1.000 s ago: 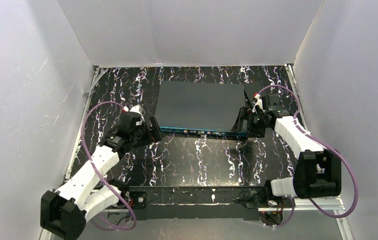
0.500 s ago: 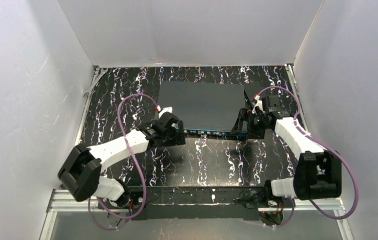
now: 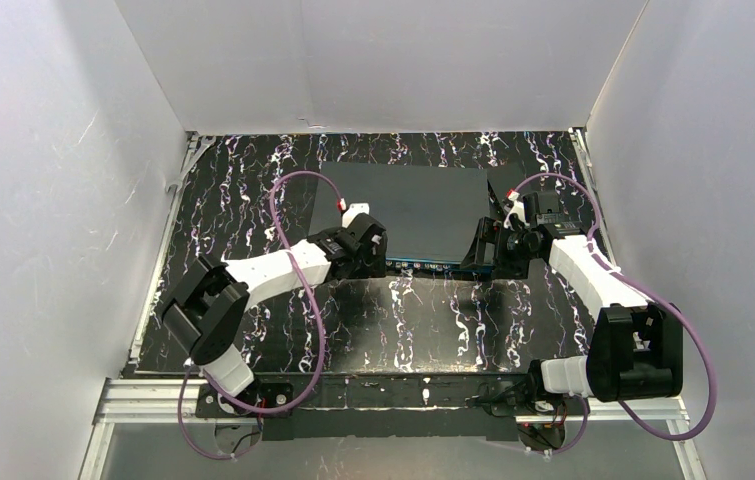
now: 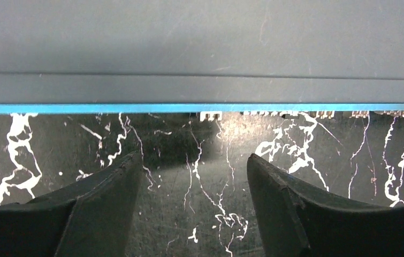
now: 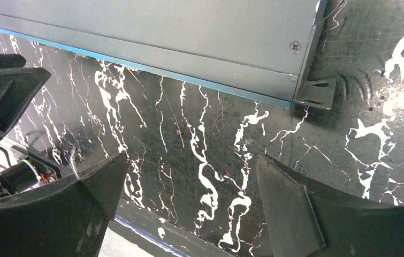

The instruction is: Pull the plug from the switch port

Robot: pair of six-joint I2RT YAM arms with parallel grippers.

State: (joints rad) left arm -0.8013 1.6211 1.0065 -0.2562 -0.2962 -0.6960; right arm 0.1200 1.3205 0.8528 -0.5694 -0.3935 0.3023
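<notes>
Dark grey switch (image 3: 403, 205) with thin teal-blue front edge — black table (image 3: 423, 320) veined white, marble-like.

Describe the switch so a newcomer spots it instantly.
On the black, white-veined table, look at the far middle. The switch is the large flat dark grey box there, marked by a thin teal-blue near edge carrying a row of small ports.
</notes>
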